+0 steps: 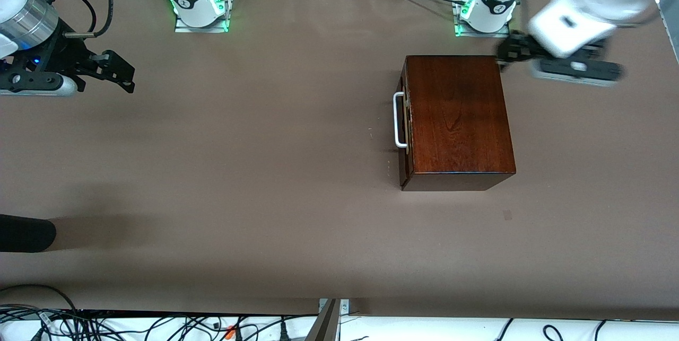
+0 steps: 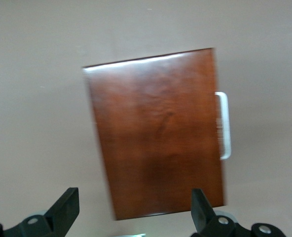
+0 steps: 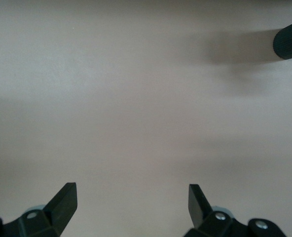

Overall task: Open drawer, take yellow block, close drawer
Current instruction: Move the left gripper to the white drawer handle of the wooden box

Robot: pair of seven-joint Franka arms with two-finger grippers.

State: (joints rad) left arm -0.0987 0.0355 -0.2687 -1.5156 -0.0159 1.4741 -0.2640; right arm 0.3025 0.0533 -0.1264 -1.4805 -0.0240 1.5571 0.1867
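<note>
We see the wooden box (image 1: pixel 459 118) standing on the brown bench (image 1: pixel 238 171), toward the left arm's end and nearer the edge where the arm bases stand than the camera's edge. Its drawer (image 1: pixel 404 123) is shut, the dark front flush with the box, and the white handle (image 1: pixel 398 120) faces the right arm's end of the bench. The yellow block shows in none of our views, so we cannot tell where it lies.

The left gripper (image 1: pixel 510 53) hangs in the air just off the box's corner that lies toward the left arm's base, over the bench beside the box. In the left wrist view its two fingers (image 2: pixel 67 207) stand wide apart with nothing between them, and the box top (image 2: pixel 156 133) with the handle (image 2: pixel 225 126) lies below them.

The right gripper (image 1: pixel 118 71) waits over the bench's edge at the right arm's end, well apart from the box. Its fingers (image 3: pixel 64 200) are spread wide and hold nothing; only bare bench shows under them. A dark rounded object (image 1: pixel 24 233) pokes in over that same edge, nearer the camera.
</note>
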